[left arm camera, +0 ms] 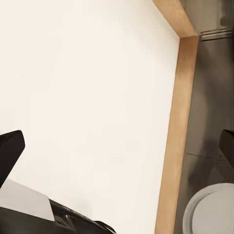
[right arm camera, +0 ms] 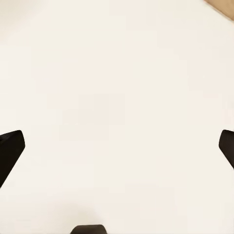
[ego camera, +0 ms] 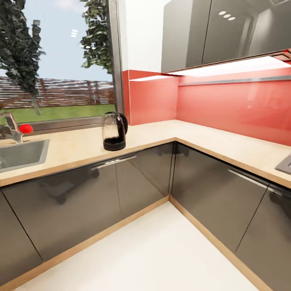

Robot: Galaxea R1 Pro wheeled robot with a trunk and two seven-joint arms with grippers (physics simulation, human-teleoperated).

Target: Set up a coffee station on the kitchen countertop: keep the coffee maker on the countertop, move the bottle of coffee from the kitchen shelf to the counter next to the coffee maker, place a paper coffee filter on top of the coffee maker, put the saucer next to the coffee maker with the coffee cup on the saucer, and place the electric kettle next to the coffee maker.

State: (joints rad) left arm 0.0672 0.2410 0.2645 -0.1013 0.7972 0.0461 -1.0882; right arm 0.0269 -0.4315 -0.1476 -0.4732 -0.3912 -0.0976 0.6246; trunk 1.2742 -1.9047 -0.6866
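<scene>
From the head camera, the electric kettle (ego camera: 114, 131) stands upright on the kitchen countertop (ego camera: 161, 135), which wraps in an L around an inner corner below a red backsplash (ego camera: 210, 105). Taking the kettle as the mark: it sits near the counter's front edge, its black base on the wood and its black handle turned toward the counter's inner corner. The steel sink (ego camera: 20, 153) is set into the same slab well apart from the kettle on the window side, with a faucet (ego camera: 12, 127) carrying a red knob behind the basin. Dark grey cabinet fronts (ego camera: 101, 190) run directly beneath the kettle, edged at the bottom by a wooden plinth (ego camera: 121, 224) against the pale floor (ego camera: 153, 250); grey wall cabinets (ego camera: 218, 28) hang above the corner, beyond the kettle. In the left wrist camera, the left gripper (left arm camera: 117, 151) hangs over pale floor, its dark fingertips (left arm camera: 9, 151) spread wide with nothing between them, a wooden plinth strip and dark cabinet face alongside. In the right wrist camera, the right gripper (right arm camera: 117, 148) likewise faces bare floor, its fingertips (right arm camera: 10, 148) far apart and empty.
</scene>
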